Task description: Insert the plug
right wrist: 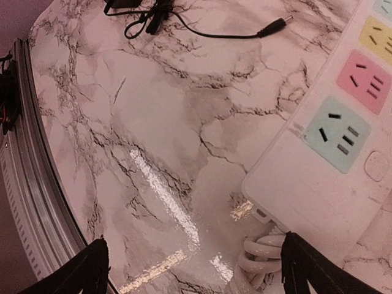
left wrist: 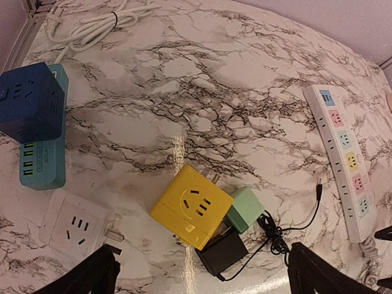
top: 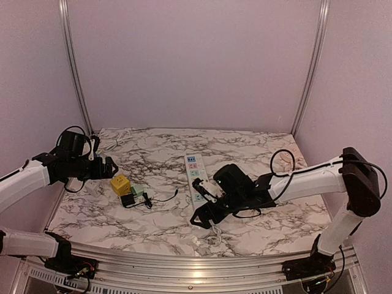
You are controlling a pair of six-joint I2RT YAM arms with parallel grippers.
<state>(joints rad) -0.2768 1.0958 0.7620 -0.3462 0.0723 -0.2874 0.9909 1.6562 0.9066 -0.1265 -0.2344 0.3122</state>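
while both arms hang over the marble tabletop (top: 159, 153), the left end effector (top: 112, 166) stands wide and empty above the yellow cube socket (left wrist: 191, 205); the black plug adapter (left wrist: 222, 252) lies just beside that cube, next to a green adapter (left wrist: 246, 208). the right end effector (right wrist: 195, 239) is spread wide too, holding nothing, above the near end of the white power strip (right wrist: 324, 159).

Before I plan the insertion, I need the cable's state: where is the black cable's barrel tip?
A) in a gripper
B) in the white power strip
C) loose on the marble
C: the barrel tip lies on the bare marble table, apart from the white power strip.
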